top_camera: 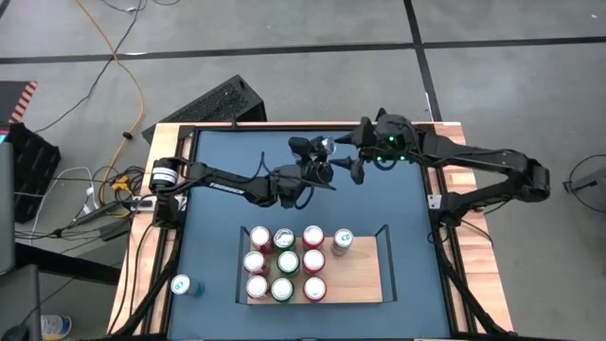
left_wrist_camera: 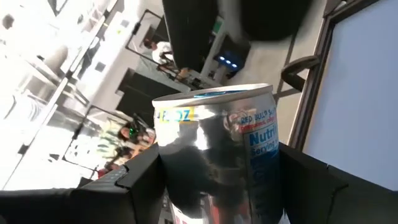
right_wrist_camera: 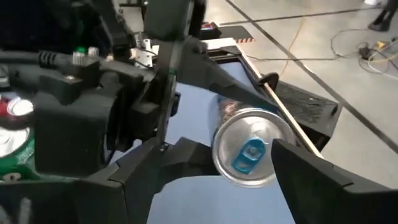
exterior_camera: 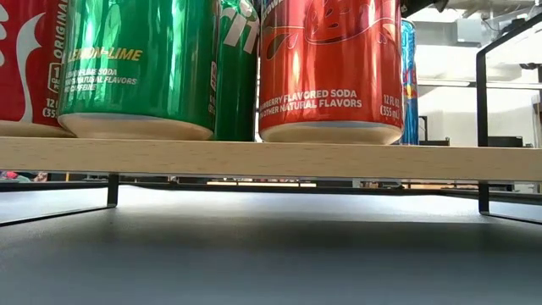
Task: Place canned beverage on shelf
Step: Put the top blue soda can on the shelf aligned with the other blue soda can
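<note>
A silver and blue canned beverage (left_wrist_camera: 217,149) is held in the air over the far middle of the blue table, with my left gripper (top_camera: 325,153) shut on it. Its tab end (right_wrist_camera: 249,155) faces my right gripper (top_camera: 356,157). That gripper is open and stands a little to the can's right, apart from it. The shelf (top_camera: 365,277), a light-wood board with black rails, stands at the table's near middle. It carries several red and green cans (top_camera: 284,263) upright on their bases, and these cans (exterior_camera: 140,68) fill the low view. My left gripper pinches the can's side wall (left_wrist_camera: 180,186) between its two fingers, one on each side, back from the top rim. The fingers come level from the table's left and lie across the can. The can is clear of the table, its tab end turned toward the table's right.
A blue can (top_camera: 183,284) lies on the blue table at the near left. The shelf's right part (top_camera: 369,284) is bare wood. A lone can (top_camera: 342,241) stands at the shelf's far right. Black rails (exterior_camera: 483,127) rise at the shelf's short ends.
</note>
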Controlling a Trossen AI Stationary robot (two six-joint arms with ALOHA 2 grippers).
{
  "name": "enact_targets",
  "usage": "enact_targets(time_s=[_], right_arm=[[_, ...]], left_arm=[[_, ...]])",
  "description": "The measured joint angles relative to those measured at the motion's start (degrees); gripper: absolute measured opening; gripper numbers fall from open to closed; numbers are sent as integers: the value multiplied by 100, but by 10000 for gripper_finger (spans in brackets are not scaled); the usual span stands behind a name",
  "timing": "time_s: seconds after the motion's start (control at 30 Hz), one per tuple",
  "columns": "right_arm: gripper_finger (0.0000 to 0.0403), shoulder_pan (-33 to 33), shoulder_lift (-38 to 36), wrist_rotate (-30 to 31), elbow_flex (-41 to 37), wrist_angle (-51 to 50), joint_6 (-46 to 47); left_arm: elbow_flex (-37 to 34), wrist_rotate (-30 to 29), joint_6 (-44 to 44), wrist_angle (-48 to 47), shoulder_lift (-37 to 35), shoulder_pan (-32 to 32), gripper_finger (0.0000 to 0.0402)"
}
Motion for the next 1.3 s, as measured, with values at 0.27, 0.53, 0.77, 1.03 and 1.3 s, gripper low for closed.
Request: enact_targets(time_s=[0.27, 0.53, 0.77, 1.03, 1.3], right_arm=[[349, 17, 17, 339, 7, -7, -599], [353, -76, 163, 369, 7, 7, -846], [328, -147, 411, 146, 7, 9, -844], [268, -144, 367, 282, 0, 157, -767], [194, -54, 350, 354, 1, 25, -756]], left_arm=[[0, 151, 116, 84, 0, -3, 238], [0, 449, 236, 88, 0, -20, 238], [0, 451, 395, 103, 0, -81, 238], [7, 438, 240, 135, 0, -114, 238], [11, 536, 222, 125, 0, -118, 238]])
